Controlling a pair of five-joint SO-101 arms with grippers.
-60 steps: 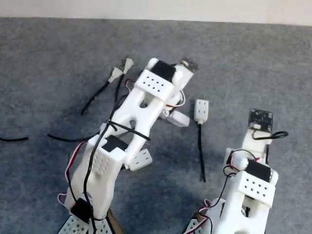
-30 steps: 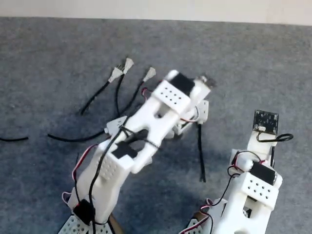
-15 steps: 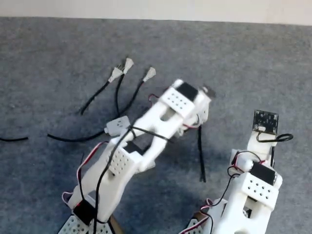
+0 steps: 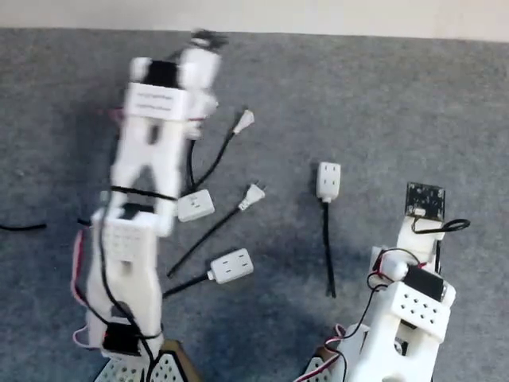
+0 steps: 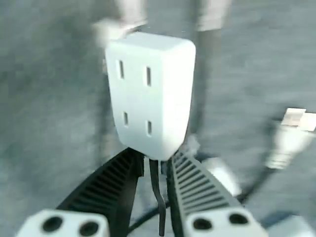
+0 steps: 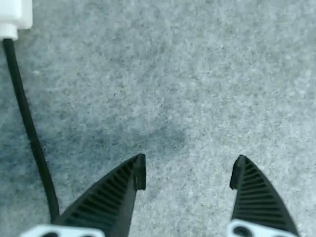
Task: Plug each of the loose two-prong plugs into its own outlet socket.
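- Two ribbed fingers (image 5: 123, 173) of the left gripper (image 5: 155, 157) stand almost shut, pinching the black cord (image 5: 158, 200) right at the base of a white outlet socket (image 5: 148, 94). The socket's slotted face is turned toward the wrist camera.
- Beyond that socket, a loose two-prong plug (image 5: 289, 136) lies on the grey carpet (image 5: 44, 123).
- The right gripper (image 6: 190, 170) hangs wide open over the carpet, holding nothing. A second socket (image 6: 15, 12) and its cord lie off to one side, apart from the fingers.

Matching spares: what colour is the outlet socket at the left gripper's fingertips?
The outlet socket is white; left wrist view shows it best.
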